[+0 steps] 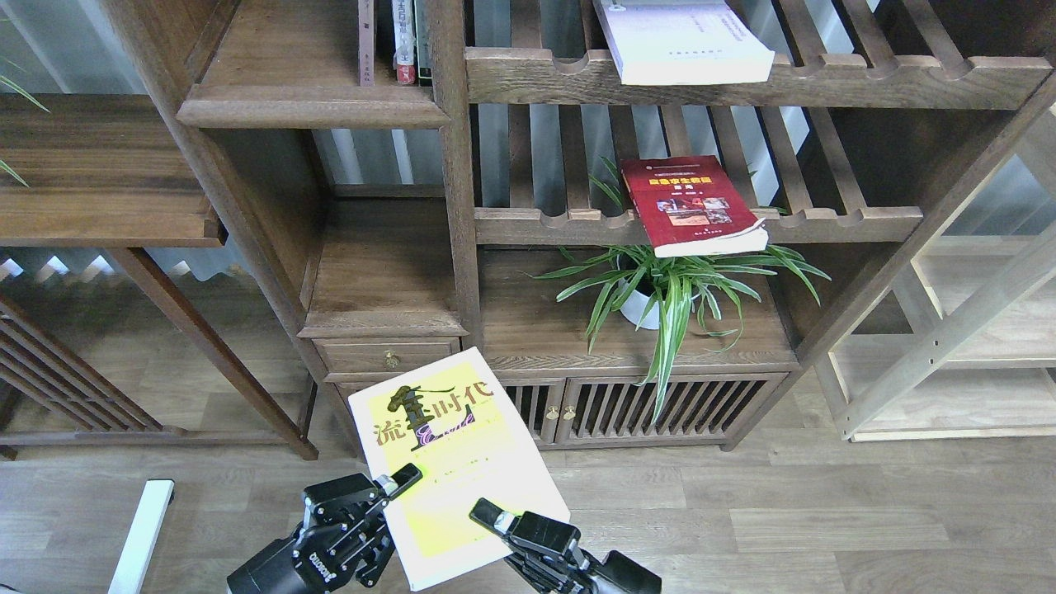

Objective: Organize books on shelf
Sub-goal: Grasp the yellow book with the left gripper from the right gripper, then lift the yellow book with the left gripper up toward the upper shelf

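– Where is the yellow-green and white paperback with the dark Chinese title (450, 462)?

– Low in the frame's centre, tilted, cover up, above the wooden floor. The left gripper (394, 485) pinches its left edge; the right gripper (488, 516) grips its lower right edge.

– And the others?

– The red paperback with a yellow title (691, 205) lies on the slatted shelf right of centre, over a green spider plant (672, 289). The pale lavender-white paperback (681, 40) lies at top. The solid dark-brown plank shelf (305, 91) sits upper left.
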Action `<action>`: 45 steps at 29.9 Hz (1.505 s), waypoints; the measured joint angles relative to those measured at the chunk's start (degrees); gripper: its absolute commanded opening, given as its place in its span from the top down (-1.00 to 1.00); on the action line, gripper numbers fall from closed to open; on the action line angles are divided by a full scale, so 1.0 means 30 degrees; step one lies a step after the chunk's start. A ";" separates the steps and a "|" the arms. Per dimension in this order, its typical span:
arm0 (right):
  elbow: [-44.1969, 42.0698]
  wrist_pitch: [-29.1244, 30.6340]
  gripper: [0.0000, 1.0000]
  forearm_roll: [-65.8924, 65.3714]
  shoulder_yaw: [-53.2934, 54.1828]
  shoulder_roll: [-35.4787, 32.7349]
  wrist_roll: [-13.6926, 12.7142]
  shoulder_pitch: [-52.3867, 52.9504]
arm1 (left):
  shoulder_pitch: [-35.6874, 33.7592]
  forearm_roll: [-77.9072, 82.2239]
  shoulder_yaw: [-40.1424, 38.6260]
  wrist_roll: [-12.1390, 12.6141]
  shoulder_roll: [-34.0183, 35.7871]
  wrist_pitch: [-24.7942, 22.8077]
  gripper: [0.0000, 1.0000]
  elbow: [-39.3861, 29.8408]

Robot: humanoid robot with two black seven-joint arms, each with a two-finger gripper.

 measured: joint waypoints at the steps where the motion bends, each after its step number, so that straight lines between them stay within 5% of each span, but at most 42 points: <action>1: -0.0045 0.0000 0.42 0.0002 0.0084 0.0004 0.0001 0.0032 | 0.0000 -0.0042 -0.0004 0.0000 0.0025 0.0000 0.82 0.0000; 6: -0.0377 0.0000 0.30 -0.0026 0.0452 -0.0002 0.0005 0.0065 | -0.0009 -0.0161 -0.0395 0.0001 0.0158 0.0000 0.84 -0.0033; 16: -0.2081 0.0001 -0.33 -0.0109 0.1912 -0.0004 0.0005 0.0053 | -0.0031 -0.0197 -0.1352 0.0008 0.1053 0.0000 0.85 -0.0388; 35: -0.6281 -0.0004 -0.38 0.0066 0.3865 -0.0102 0.0008 0.0229 | -0.0198 0.0085 -0.4778 0.0009 0.7129 0.0000 0.88 -0.1964; 45: -0.6398 -0.0003 -0.38 0.0039 0.3463 -0.0012 0.0010 0.0645 | -0.3321 0.0151 -0.4524 0.0005 1.0915 0.0000 0.90 -0.0476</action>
